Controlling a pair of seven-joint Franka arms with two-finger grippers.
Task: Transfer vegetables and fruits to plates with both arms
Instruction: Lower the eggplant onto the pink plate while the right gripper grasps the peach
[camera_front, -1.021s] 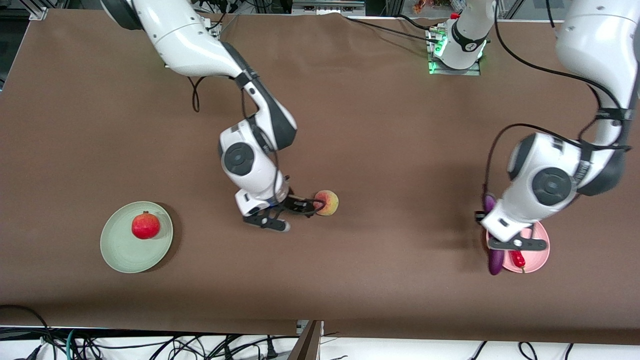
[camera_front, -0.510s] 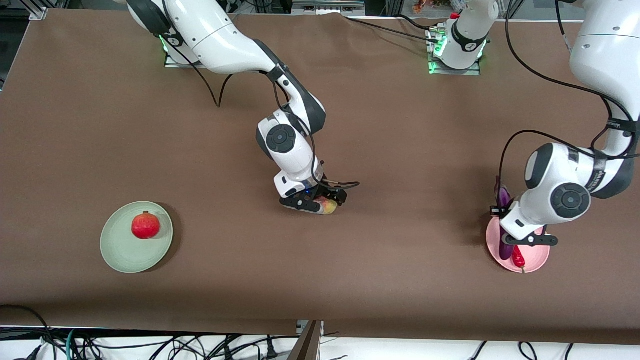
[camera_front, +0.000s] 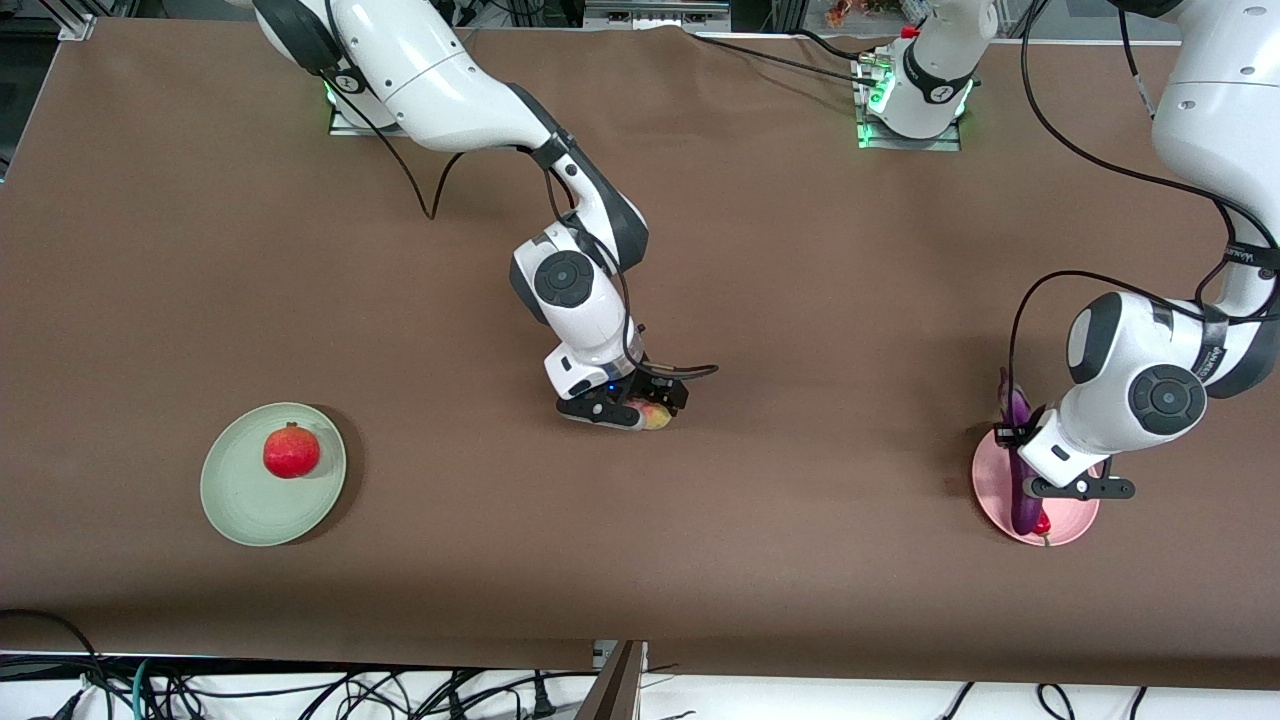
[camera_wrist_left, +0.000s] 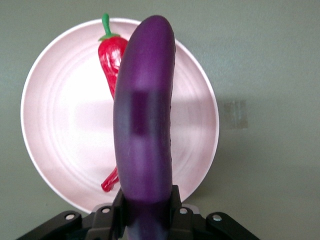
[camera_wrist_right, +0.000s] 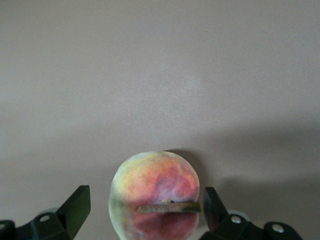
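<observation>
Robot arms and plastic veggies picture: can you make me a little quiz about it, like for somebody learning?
1. True or false: the round red pomegranate sits on the pale green round plate.
2. What does the left gripper hold over the pale pink round plate?
A. the curved red chili pepper
B. the long glossy purple eggplant
C. nothing
3. Fill in: the right gripper has its open jaws on either side of the yellowish-pink ______ on the brown table.

Key: 1 true; 2 B; 3 peach.
</observation>
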